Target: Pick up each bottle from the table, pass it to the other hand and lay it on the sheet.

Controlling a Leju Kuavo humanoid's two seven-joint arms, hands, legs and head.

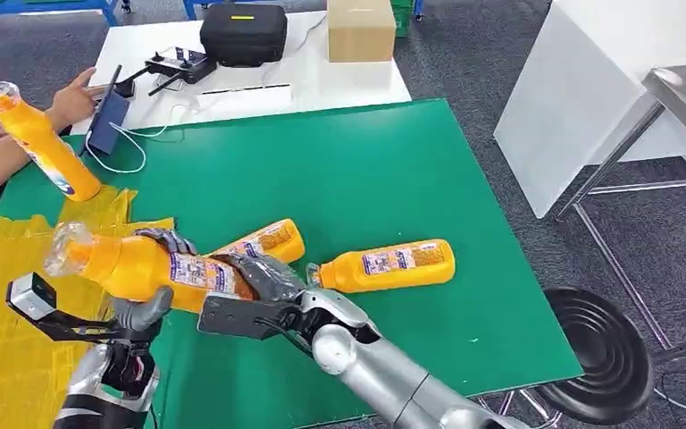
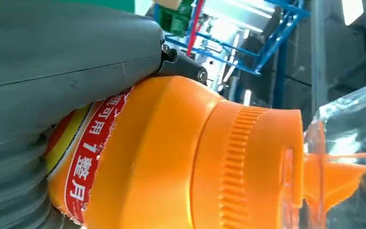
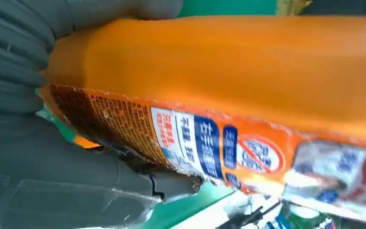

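An orange bottle point(image 1: 147, 265) with a clear cap hangs tilted over the edge between the green table point(image 1: 366, 170) and the yellow sheet point(image 1: 0, 313). Both hands hold it. My left hand point(image 1: 154, 284) wraps it near the shoulder, thumb below and fingers over the top. My right hand point(image 1: 259, 281) grips its base end. In the left wrist view the left hand point(image 2: 52, 62) lies against the bottle point(image 2: 171, 157) at its shoulder, near the ribbed cap. In the right wrist view the right hand point(image 3: 43, 171) clasps the labelled body of the bottle point(image 3: 228, 76). Two more orange bottles point(image 1: 268, 239) point(image 1: 389, 265) lie on the table.
At the left edge a person's hand point(image 1: 71, 100) rests by a tablet, and the person holds another orange bottle point(image 1: 36, 138) upright on the table. A white table point(image 1: 259, 85) behind carries a black case, a controller and a cardboard box. A black stool point(image 1: 603, 353) stands at the right.
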